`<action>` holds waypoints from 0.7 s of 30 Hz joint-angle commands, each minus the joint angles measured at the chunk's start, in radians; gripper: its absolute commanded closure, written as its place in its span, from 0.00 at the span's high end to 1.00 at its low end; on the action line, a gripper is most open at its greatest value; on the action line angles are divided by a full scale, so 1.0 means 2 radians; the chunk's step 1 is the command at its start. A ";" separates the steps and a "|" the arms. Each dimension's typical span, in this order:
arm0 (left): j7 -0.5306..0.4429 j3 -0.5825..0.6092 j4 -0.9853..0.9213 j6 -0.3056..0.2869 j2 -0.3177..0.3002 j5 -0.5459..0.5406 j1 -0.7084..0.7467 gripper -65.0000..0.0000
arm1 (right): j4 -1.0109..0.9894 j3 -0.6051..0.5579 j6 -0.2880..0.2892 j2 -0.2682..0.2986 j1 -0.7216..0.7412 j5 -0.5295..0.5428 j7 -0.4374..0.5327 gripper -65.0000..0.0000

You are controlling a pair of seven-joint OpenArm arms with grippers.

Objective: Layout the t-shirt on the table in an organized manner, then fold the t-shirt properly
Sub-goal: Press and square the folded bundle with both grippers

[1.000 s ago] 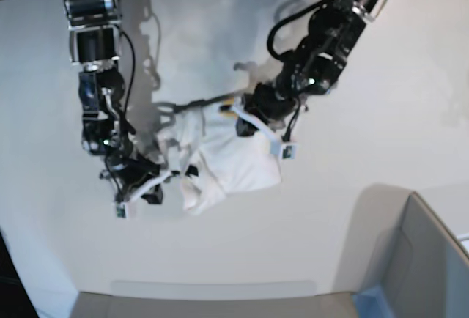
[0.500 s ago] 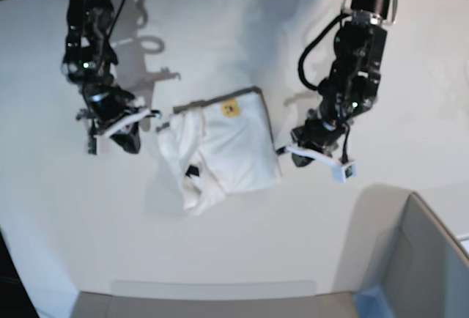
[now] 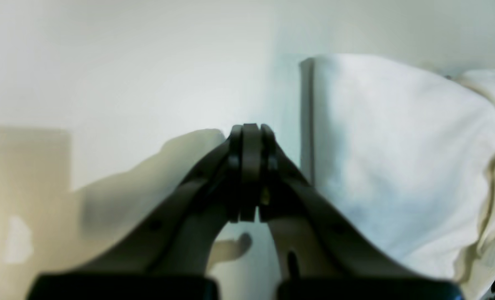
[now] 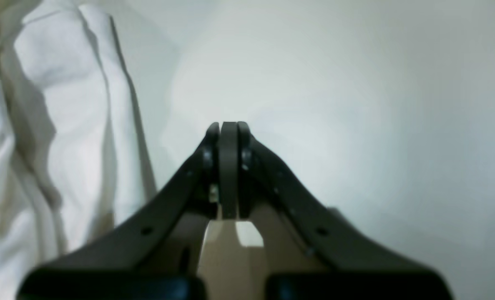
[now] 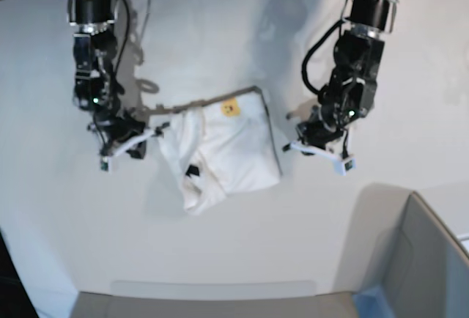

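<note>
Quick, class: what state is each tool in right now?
Left tool: closed, holding nothing, beside the t-shirt.
Right tool: closed, holding nothing.

Bright, even overhead light washes the table (image 5: 220,259) pale. Soft shadows fall beside each arm and under the shirt (image 5: 223,149). Both wrist views are blurred, with the near gripper bodies darkest and least sharp.

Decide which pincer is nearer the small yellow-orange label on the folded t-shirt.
Left. The left pincer sits beside the t-shirt's straight edge, on the side nearer the label. The right pincer sits off the rumpled opposite side, farther away. Both are shut and empty.
</note>
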 commanded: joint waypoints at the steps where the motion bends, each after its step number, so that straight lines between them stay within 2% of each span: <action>1: -0.007 -0.001 0.008 -0.004 -0.002 -0.002 -0.007 0.00 | 0.002 -0.012 0.005 0.000 0.015 0.004 0.007 0.00; 7: -0.007 0.002 0.011 -0.005 0.000 -0.002 0.017 0.00 | -0.015 -0.078 0.005 -0.003 0.040 0.004 0.007 0.00; 14: -0.007 0.083 0.024 -0.005 0.009 -0.002 0.021 0.00 | -0.053 -0.117 0.005 -0.003 0.079 0.004 0.007 0.00; 21: -0.003 0.145 0.116 -0.005 0.009 -0.003 0.057 0.00 | -0.097 -0.178 0.005 -0.003 0.157 0.004 0.008 0.00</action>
